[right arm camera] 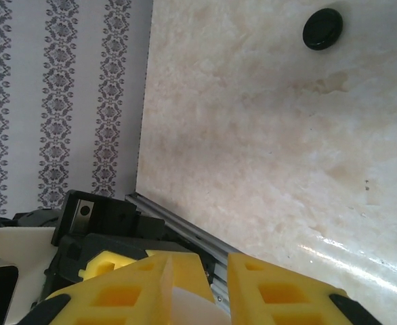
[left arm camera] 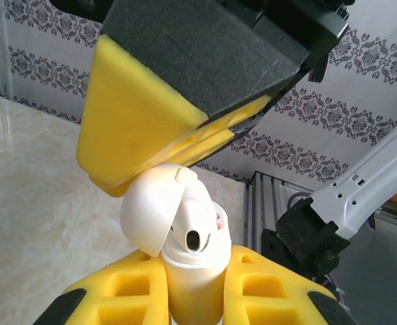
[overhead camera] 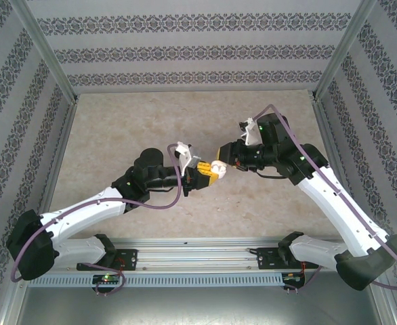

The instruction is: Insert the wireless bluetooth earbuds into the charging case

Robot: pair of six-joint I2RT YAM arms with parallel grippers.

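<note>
The white charging case (left arm camera: 193, 288) stands upright between the yellow fingers of my left gripper (left arm camera: 197, 263), which is shut on its body. Its lid (left arm camera: 148, 210) is swung open to the left. One white earbud (left arm camera: 197, 220) with a dark opening sits in the case. My right gripper (left arm camera: 185, 145) hangs just above, its yellow fingertips touching the top of the lid. In the right wrist view a rounded white thing (right arm camera: 188, 306) lies between the fingers of the right gripper (right arm camera: 212, 274); whether they grip it I cannot tell. From above, both grippers (overhead camera: 207, 177) (overhead camera: 224, 166) meet over the table's middle.
A small black disc (right arm camera: 322, 28) lies on the beige marbled table (overhead camera: 151, 122). Patterned walls and metal posts (overhead camera: 46, 57) close in the left, back and right sides. A metal rail (overhead camera: 198, 254) with the arm bases runs along the near edge.
</note>
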